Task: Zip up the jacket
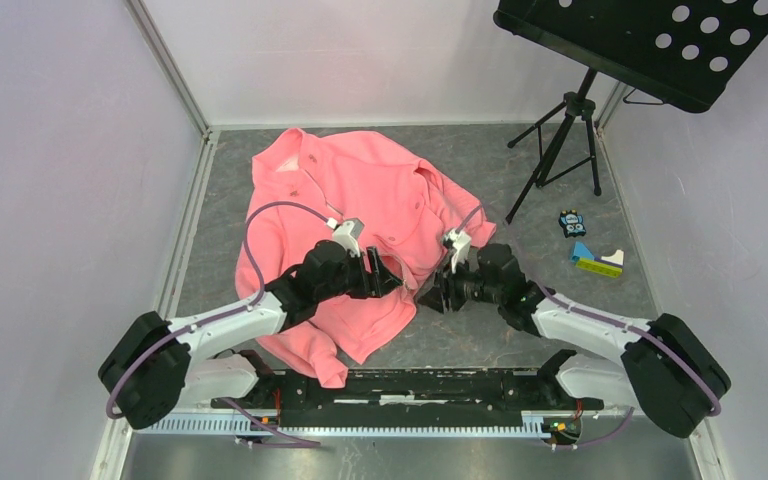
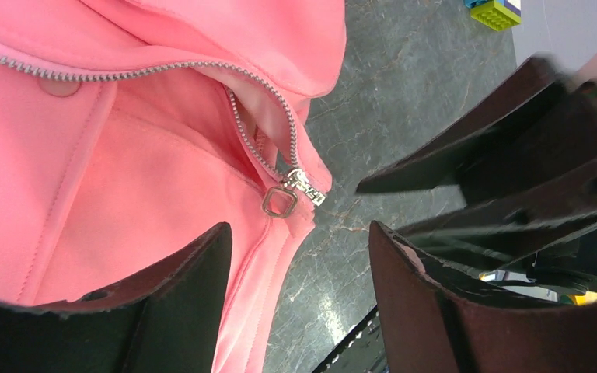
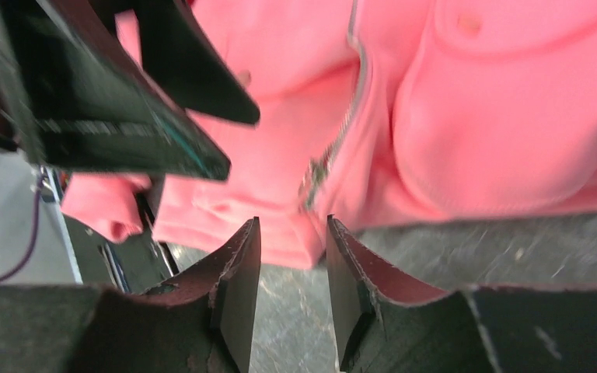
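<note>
The coral-pink jacket (image 1: 350,215) lies rumpled on the grey floor, its front open. In the left wrist view its zipper slider with a square pull ring (image 2: 281,202) sits at the bottom of the metal teeth (image 2: 109,74), near the hem corner. My left gripper (image 2: 299,241) is open and empty, just short of the slider. My right gripper (image 3: 293,233) is open with a narrow gap, empty, its fingertips close to the hem corner (image 3: 280,241) below the zipper (image 3: 334,148). Both grippers meet at the jacket's lower front (image 1: 410,280).
A black music stand on a tripod (image 1: 560,140) stands at the back right. Small toy blocks (image 1: 597,260) and a small dark toy (image 1: 572,222) lie on the floor at the right. White walls enclose the floor.
</note>
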`<state>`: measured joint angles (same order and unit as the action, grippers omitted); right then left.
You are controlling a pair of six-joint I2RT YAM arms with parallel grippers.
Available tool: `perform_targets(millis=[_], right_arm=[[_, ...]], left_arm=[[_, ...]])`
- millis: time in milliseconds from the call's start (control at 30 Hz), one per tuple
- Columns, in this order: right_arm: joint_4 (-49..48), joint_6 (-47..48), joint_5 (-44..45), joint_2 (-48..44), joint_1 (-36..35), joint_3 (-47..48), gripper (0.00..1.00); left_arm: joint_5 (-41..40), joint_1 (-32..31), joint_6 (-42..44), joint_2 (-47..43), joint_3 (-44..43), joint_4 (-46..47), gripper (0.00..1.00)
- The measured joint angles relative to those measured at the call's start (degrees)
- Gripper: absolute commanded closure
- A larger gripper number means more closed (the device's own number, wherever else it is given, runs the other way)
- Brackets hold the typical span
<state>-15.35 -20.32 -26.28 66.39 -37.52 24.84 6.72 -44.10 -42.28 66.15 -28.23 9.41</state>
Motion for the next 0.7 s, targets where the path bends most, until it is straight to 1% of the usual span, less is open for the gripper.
perform_targets(millis=[67, 133, 200, 333, 367, 433, 533, 600, 700], right_arm=[[-1.9, -1.2, 1.4, 1.0, -1.7, -3.7, 0.40], [-5.1, -5.2, 4.9, 2.3, -3.0, -6.6, 0.37], [-7.9, -8.7, 6.4, 3.1, -3.1, -7.9, 0.37], [-21.7, -21.8, 8.4, 7.3, -2.8, -12.8, 0.37], [-24.5, -24.4, 8.5, 8.5, -2.7, -13.8, 0.38], [-30.3, -30.0, 8.3, 11.7, -2.7, -15.1, 0.43], [-40.3, -37.7, 7.6, 17.6, -2.5, -15.4, 0.52], [-48.0, -42.9, 7.2, 21.4, -2.5, -15.8, 0.53], [-56.3, -48.6, 6.8, 26.0, -2.5, -16.0, 0.52]], left_arm=[[0.4, 0.0, 0.0, 1.2, -0.5, 0.4, 0.22], [0.9, 0.0, 0.0, 1.7, -0.6, 0.7, 0.21], [1.2, 0.0, 0.0, 1.7, -0.6, 0.9, 0.21], [1.4, 0.0, 0.0, 1.7, -0.6, 1.5, 0.21], [1.4, 0.0, -0.1, 1.7, -0.6, 1.7, 0.21], [1.4, 0.0, -0.1, 1.6, -0.5, 1.9, 0.19], [1.4, 0.0, -0.1, 1.0, -0.4, 1.9, 0.12], [1.4, 0.1, -0.1, 0.4, -0.2, 2.1, 0.10], [1.4, 0.2, -0.1, -0.5, 0.3, 2.3, 0.10]])
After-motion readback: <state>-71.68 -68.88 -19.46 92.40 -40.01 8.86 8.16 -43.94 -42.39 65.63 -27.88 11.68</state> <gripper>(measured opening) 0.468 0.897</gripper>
